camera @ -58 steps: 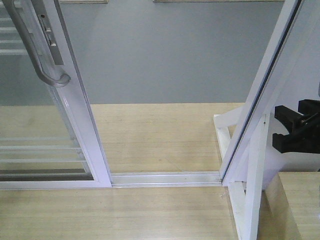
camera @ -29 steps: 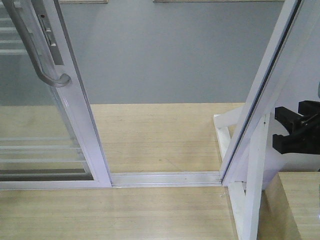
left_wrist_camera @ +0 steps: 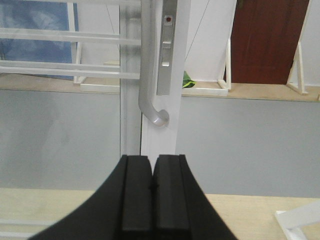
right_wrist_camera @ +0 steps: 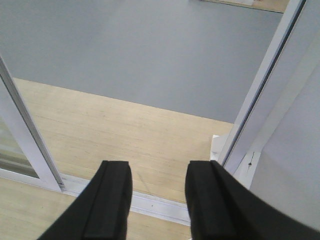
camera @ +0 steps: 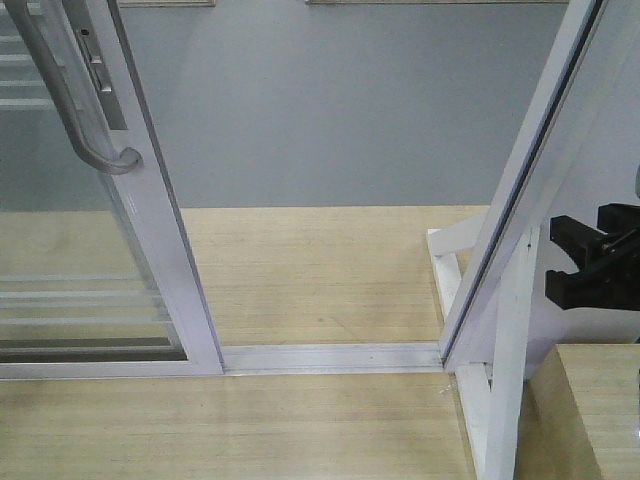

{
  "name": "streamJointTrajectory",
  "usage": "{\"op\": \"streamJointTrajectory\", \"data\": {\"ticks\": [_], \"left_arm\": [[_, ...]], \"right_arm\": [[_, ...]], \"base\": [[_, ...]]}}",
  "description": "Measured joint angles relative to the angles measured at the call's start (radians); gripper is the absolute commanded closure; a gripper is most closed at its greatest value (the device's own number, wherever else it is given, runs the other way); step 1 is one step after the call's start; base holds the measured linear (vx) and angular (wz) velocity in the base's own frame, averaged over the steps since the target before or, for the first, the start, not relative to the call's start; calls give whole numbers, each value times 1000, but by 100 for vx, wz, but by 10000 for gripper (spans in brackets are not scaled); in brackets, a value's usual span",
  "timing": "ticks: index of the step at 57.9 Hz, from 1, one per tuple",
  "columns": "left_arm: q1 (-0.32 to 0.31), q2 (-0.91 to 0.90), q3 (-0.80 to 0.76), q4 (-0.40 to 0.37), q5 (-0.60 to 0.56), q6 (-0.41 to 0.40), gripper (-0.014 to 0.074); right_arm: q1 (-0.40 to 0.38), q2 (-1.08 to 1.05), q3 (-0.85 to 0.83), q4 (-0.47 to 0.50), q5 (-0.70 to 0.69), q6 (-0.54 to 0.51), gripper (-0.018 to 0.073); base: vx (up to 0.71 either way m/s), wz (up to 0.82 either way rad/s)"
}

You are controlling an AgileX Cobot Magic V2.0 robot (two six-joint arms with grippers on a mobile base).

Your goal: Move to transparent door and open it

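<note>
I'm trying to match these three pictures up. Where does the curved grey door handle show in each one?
Front view: grey handle at top left, on the transparent door.
Left wrist view: handle at top centre, hooking down above the shut left pincer.
Right wrist view: not in it; only the door's white frame at left, above the open right pincer.
Shared landmark in the front and right wrist views: the floor track.

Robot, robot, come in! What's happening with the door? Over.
Left gripper shut, empty. Right gripper open, empty. Glass door slid aside, handle untouched. Doorway unblocked.
</note>
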Motion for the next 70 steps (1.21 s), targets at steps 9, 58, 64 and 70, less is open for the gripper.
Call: {"op": "streamJointTrajectory", "data": {"ticks": [9,58,64,70], "left_arm": [[0,0,0,-39,10,0,602],[0,0,0,-47,10,0,602],[0,0,0,-47,10,0,602],[0,0,0,-47,10,0,602]], "right_arm": [[0,0,0,0,1,0,207],[-186,-240,211,11,-51,-4,570],[-261,-366,304,14,-90,-4,571],[-311,-496,396,17,-110,-8,570]], "base": [[0,0],[0,0],[0,0],[0,0]]}}
